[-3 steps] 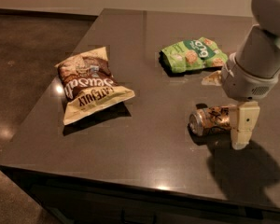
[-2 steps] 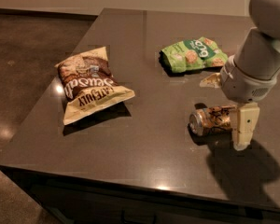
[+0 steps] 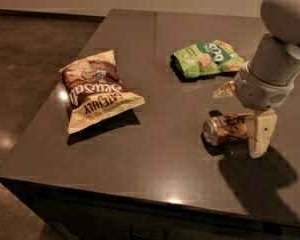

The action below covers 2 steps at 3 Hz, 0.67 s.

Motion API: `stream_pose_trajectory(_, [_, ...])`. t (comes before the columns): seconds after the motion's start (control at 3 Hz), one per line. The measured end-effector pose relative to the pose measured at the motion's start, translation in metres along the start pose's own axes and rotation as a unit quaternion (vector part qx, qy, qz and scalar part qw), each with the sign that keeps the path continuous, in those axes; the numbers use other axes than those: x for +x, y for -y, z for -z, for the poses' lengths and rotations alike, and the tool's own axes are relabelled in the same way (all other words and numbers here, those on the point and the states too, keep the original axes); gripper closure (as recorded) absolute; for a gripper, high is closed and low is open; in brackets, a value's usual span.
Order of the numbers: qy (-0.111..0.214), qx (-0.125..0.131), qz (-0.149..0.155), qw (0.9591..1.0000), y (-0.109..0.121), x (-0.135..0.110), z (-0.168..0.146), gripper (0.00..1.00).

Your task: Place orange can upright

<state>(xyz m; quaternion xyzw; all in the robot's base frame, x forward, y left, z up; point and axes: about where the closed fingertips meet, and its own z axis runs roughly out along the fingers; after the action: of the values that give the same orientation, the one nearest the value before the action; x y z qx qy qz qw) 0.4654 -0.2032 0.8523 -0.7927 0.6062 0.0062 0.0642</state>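
The orange can (image 3: 224, 129) lies on its side on the dark table (image 3: 155, 169), right of centre, its silver end facing left towards the front. My gripper (image 3: 235, 124) hangs from the white arm at the right and is down at the can. It is open: the near finger (image 3: 260, 134) stands against the can's right end, and the far finger (image 3: 224, 90) sticks out behind the can. The can rests on the table between them.
A brown and cream chip bag (image 3: 95, 91) lies at the left of the table. A green snack bag (image 3: 207, 58) lies at the back, just behind the gripper. The table's front edge runs well below the can.
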Motion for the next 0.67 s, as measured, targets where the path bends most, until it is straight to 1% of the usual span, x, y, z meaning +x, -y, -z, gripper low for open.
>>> stream_pose_trajectory(0.67, [-0.014,-0.002,-0.004,0.9999,0.0017,0.0083,-0.001,0.58])
